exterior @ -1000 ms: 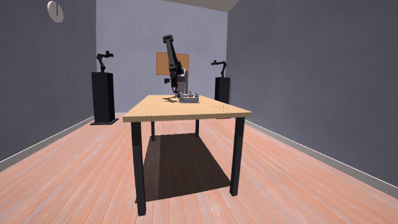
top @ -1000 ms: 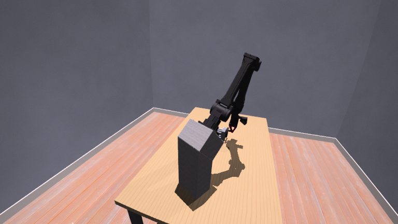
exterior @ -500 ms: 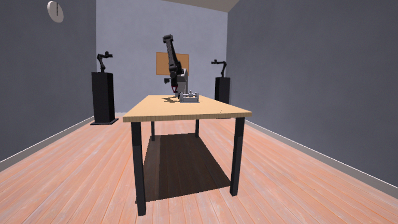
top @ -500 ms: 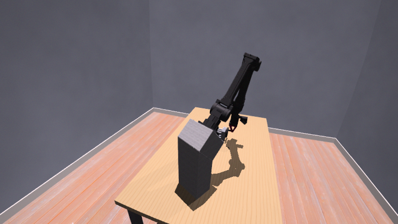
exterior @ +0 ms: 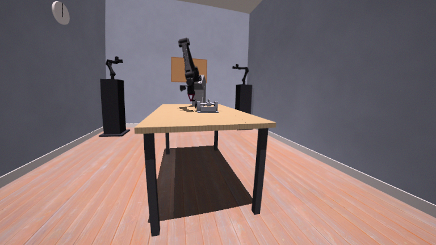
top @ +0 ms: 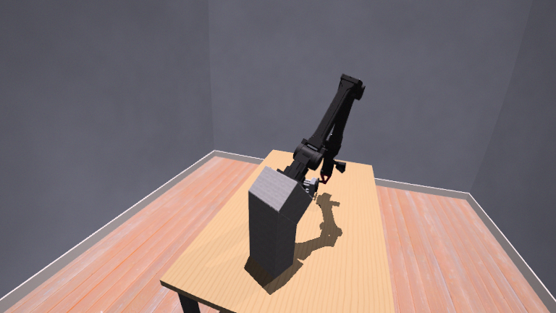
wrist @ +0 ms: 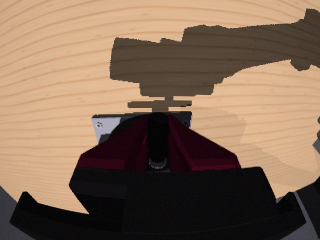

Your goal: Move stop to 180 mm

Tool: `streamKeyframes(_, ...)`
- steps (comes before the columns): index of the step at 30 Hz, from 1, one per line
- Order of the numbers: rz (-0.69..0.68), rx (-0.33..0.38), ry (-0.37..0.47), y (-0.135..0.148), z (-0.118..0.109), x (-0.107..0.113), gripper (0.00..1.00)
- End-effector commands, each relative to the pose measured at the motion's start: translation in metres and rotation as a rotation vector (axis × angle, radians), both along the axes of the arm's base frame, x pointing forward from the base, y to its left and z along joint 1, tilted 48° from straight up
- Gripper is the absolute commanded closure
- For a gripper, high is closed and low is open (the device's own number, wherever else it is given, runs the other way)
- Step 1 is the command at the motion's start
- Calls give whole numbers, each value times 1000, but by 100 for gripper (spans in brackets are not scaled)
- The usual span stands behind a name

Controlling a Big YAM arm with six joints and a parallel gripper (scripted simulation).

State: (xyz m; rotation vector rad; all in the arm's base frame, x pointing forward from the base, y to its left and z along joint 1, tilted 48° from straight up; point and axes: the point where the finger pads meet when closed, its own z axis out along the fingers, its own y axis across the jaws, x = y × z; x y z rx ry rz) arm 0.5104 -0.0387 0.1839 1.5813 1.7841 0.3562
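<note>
Gripper state: the gripper [wrist: 159, 135] is closed on a narrow dark part that stands between its dark red fingers; judged from the task, this is the handwheel [wrist: 158, 160], of which only that sliver shows in the wrist view.

Fixture location: the stop fixture [exterior: 207, 106], a small grey assembly, sits on the table [exterior: 225, 123] towards the far edge, roughly midway between the two far corners, just in front of the grey pedestal [top: 270, 227] that carries the arm [top: 334, 117].

Handwheel location: at the left end of the fixture as the exterior view shows it, directly under the downward-pointing gripper.

Scale reading: not legible in any view; the position of the stop against 180 mm cannot be told.

Step in hand: judged to be turning the handwheel to drive the stop.

Technique: the wrist should rotate about the wheel's own axis, without side load, so the fingers do not slip off. The rotation should slow near the target and end without overshoot. The fingers should part only once the wheel is at rest, and withdrawal should be straight, to avoid nudging the setting.

Surface: light wood-grain worktop on black legs; the arm's shadow falls across it near the fixture.

Room: grey walls, reddish plank floor, a wall clock [exterior: 60, 12], a cork board [exterior: 177, 68], and two black stands [exterior: 112, 105] bearing small arms beyond the far corners.
</note>
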Motion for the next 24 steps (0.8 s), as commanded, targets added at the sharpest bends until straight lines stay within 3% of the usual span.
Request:
streamKeyframes(1, 28, 4, -136, 17, 64, 21, 94)
streamKeyframes(9, 28, 5, -137, 18, 65, 24, 94)
streamKeyframes(13, 30, 6, -98, 19, 46, 33, 94)
streamKeyframes(16, 31, 6, -99, 19, 47, 34, 94)
streamKeyframes(17, 31, 7, -137, 19, 66, 31, 94)
streamKeyframes(22, 31, 6, -137, 19, 67, 32, 94)
streamKeyframes(24, 32, 4, -96, 19, 45, 39, 94)
